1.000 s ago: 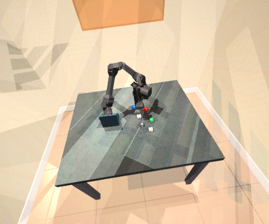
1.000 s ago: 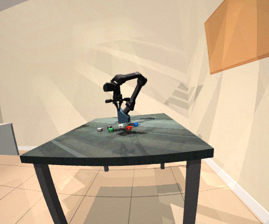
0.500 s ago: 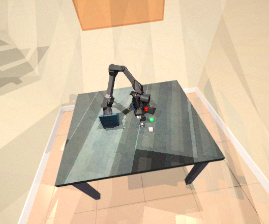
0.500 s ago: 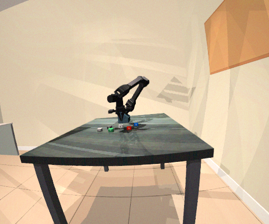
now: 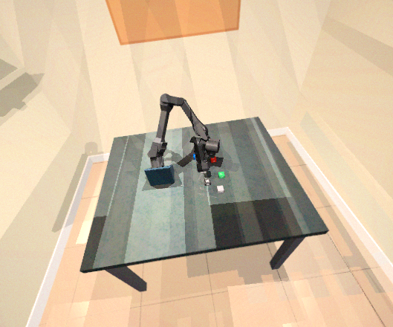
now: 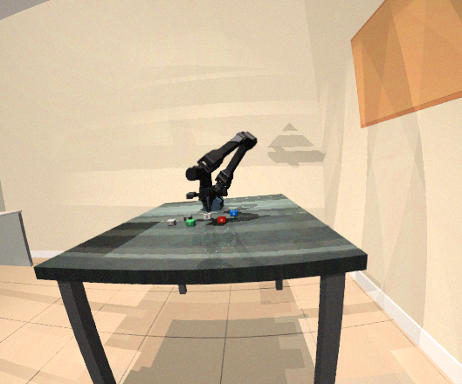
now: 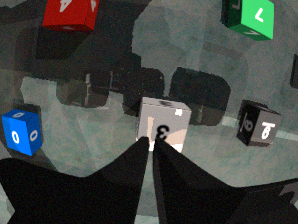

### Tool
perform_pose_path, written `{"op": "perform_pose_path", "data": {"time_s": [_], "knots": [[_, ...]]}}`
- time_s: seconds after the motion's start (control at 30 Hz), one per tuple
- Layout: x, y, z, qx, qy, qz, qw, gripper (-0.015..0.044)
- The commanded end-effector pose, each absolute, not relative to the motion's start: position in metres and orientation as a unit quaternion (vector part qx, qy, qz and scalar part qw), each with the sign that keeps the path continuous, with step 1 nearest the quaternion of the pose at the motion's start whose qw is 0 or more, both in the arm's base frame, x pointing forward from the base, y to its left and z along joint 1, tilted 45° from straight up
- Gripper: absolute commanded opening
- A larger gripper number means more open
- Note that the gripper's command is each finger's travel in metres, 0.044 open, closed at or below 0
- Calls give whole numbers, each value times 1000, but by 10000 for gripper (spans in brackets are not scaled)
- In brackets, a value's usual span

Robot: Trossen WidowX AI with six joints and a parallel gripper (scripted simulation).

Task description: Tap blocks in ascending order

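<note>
The claw (image 5: 206,177) (image 6: 208,211) (image 7: 150,144), closed narrow and empty, points down at the near edge of the white block marked 3 (image 6: 207,216) (image 7: 167,120). The block sits on the worktop (image 5: 157,223) (image 6: 254,244), directly below the tips; contact cannot be confirmed.
</note>
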State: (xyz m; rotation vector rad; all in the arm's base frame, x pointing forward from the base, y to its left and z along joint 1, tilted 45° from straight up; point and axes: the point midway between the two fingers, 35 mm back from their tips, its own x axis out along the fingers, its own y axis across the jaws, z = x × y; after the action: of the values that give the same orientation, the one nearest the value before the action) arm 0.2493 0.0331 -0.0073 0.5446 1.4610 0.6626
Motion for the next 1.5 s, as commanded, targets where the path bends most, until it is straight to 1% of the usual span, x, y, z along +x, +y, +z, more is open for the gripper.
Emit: {"op": "perform_pose_path", "data": {"time_s": [0.0, 0.27, 0.4, 0.57, 0.73, 0.8, 1.0, 1.23, 1.4, 1.47], "knots": [[248, 38, -13, 244, 647, 293, 660, 20], [248, 41, -15, 245, 647, 293, 660, 20], [249, 21, 4, 244, 647, 293, 660, 20], [249, 18, 8, 244, 647, 292, 660, 20], [251, -30, 55, 243, 648, 291, 661, 20], [249, -38, 63, 244, 648, 292, 660, 20], [257, -35, 67, 242, 648, 291, 661, 20], [327, 16, 116, 242, 647, 292, 662, 20], [333, 22, 122, 244, 646, 293, 661, 20], [334, 29, 114, 244, 646, 293, 661, 20]]}}
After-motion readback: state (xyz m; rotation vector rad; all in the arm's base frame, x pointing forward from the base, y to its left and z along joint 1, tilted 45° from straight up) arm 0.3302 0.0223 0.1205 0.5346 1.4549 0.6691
